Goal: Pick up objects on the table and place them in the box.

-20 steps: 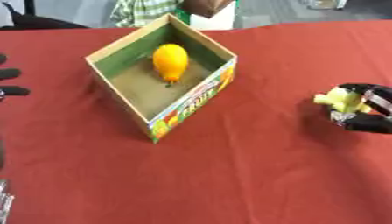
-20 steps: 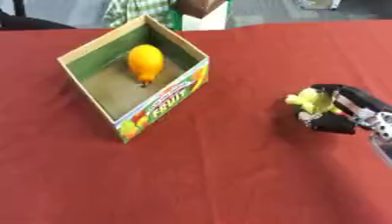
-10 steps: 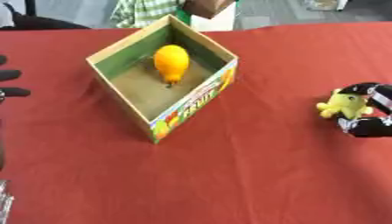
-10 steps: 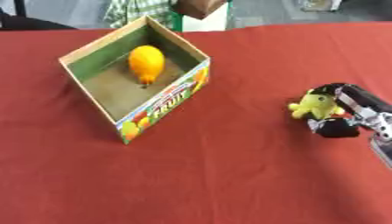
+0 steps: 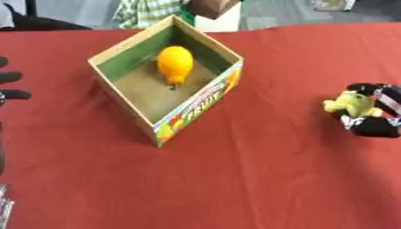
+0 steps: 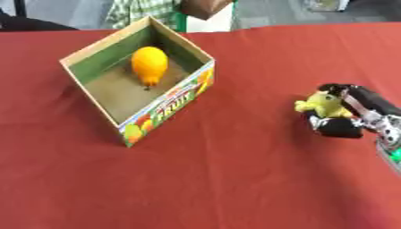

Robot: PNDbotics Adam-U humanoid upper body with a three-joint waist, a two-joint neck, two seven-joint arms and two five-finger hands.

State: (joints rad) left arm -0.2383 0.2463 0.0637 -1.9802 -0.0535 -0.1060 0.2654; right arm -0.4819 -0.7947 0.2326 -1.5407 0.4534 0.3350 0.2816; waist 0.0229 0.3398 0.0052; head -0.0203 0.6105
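At the far left edge, the left hand (image 5: 11,85) shows only as dark fingertips lying straight and spread over the red tablecloth (image 5: 235,179), holding nothing. Right of it, toward the far side, sits the cardboard box (image 5: 125,100), open-topped, turned corner-on, green inside walls, fruit print on its near-right face. An orange-yellow fruit (image 5: 175,64) lies inside, in the far part of the box floor. Well apart to the right, the right hand (image 6: 348,114) comes in from the right edge, its fingers curled round a small yellow-green plush toy (image 6: 323,103), the toy's left side showing. Whether the toy touches the cloth cannot be told.
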